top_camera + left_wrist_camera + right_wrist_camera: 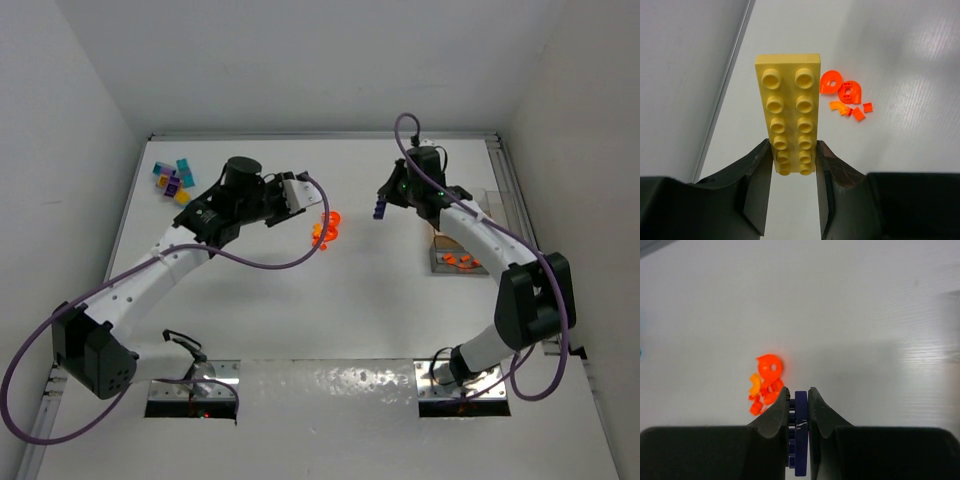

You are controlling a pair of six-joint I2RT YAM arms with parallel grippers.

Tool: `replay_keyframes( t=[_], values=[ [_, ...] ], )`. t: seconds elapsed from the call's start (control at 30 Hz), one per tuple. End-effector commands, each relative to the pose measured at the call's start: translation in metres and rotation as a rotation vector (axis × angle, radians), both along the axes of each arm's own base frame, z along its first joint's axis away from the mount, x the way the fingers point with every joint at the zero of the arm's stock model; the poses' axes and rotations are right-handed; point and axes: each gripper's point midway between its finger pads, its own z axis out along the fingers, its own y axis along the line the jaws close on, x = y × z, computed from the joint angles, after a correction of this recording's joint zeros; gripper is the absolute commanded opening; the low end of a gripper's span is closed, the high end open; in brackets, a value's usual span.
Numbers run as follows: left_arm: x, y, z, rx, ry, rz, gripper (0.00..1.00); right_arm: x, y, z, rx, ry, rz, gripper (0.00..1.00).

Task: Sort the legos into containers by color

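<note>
My left gripper (793,160) is shut on a long yellow studded lego plate (788,110), gripping its near end by the sides, above the table. In the top view it (303,197) sits just left of a small pile of orange legos (326,228), which also shows in the left wrist view (846,97). My right gripper (800,399) is shut on a dark purple lego (800,435) held on edge, with the orange pile (766,382) beyond and to its left. In the top view the right gripper (383,205) holds the purple lego (379,209) at the centre right.
A clear container (457,260) with a brownish bottom holds orange pieces at the right, under the right arm. A cluster of teal, purple and yellow legos (172,180) lies at the far left. White walls border the table's left, back and right.
</note>
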Motion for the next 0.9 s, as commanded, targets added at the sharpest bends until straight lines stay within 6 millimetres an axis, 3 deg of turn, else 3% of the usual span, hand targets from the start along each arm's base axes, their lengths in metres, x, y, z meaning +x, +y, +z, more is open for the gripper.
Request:
replay_keyframes(
  t=[0.0,0.07,0.1,0.13,0.23,0.33,0.43,0.57,0.6,0.7,0.73,0.87],
  values=[
    [0.009,0.008,0.017,-0.086,-0.015,0.118,0.0,0.022,-0.057,0.062,-0.031,-0.142,-0.319,0.0],
    [0.008,0.01,0.014,-0.125,0.022,0.166,0.0,0.023,-0.114,0.06,-0.05,-0.155,-0.577,0.0],
    [0.007,0.01,0.012,-0.133,0.035,0.18,0.0,0.018,-0.129,0.044,-0.002,-0.142,-0.681,0.0],
    [0.005,0.011,0.008,-0.141,0.05,0.191,0.0,0.023,-0.154,0.047,0.034,-0.194,-0.789,0.0],
    [-0.001,0.015,0.003,-0.156,0.089,0.219,0.0,0.019,-0.192,0.031,0.065,-0.198,-0.988,0.0],
    [-0.006,0.021,-0.001,-0.164,0.115,0.255,0.0,0.022,-0.215,0.014,0.06,-0.164,-1.091,0.0],
    [-0.009,0.026,-0.002,-0.169,0.112,0.277,0.0,0.03,-0.233,0.002,0.039,-0.172,-1.145,0.0],
    [-0.011,0.029,-0.004,-0.172,0.112,0.292,0.0,0.049,-0.235,-0.004,0.085,-0.17,-1.137,0.0],
    [-0.011,0.03,-0.006,-0.172,0.116,0.296,0.0,0.047,-0.237,-0.014,0.064,-0.143,-1.15,0.0],
    [-0.01,0.031,-0.008,-0.172,0.118,0.3,0.0,0.048,-0.242,-0.019,0.049,-0.151,-1.19,0.0],
    [-0.009,0.031,-0.006,-0.175,0.114,0.301,0.0,0.047,-0.255,-0.025,0.049,-0.147,-1.217,0.0],
    [-0.007,0.031,-0.008,-0.174,0.119,0.302,0.0,0.053,-0.257,-0.035,0.056,-0.132,-1.218,0.0]
  ],
)
